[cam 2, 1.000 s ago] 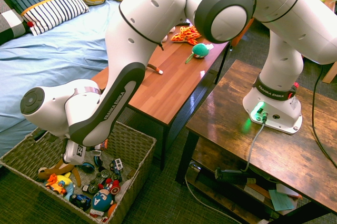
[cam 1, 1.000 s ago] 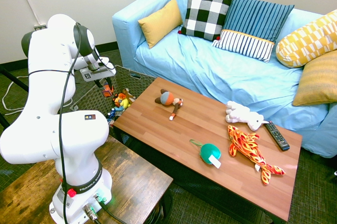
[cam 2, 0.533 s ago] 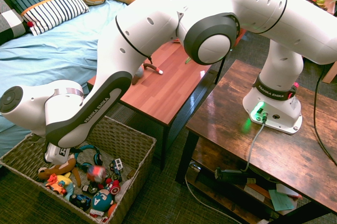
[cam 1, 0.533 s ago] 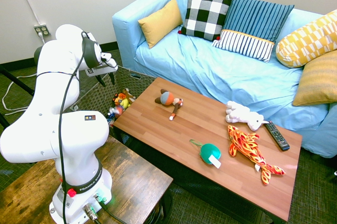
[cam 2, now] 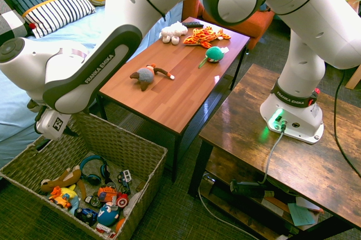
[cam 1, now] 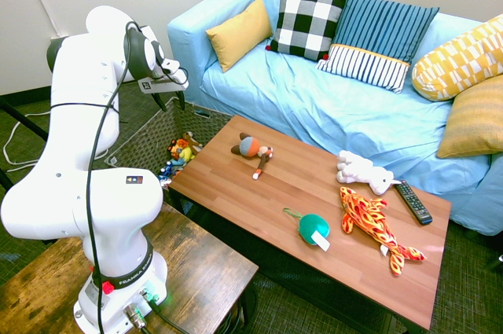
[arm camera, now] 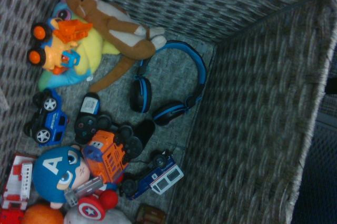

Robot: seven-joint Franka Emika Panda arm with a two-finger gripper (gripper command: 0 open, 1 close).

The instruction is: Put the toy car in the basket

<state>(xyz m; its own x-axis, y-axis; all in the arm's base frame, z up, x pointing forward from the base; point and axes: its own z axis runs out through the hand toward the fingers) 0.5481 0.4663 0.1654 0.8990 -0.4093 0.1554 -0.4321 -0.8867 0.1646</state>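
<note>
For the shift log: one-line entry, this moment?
orange toy car: in basket | gripper: open, empty, above basket | car placement: done

Toy car [arm camera: 107,155]: small, boxy, orange body w/ slotted side, bluish-purple section at one end. Inside basket [cam 2: 138,158], released. In 2nd ext. view it's lower left of frame, approx. mid-basket; in wrist view, lower left, lying at a slant, clear of basket walls. Exact tilt unclear. Basket: lg. rectangular, grey-brown woven, sloping sides, thicker rim, open top, upright. Fills lower left of 2nd ext. view; partly seen L of center in 1st ext. view.
</note>
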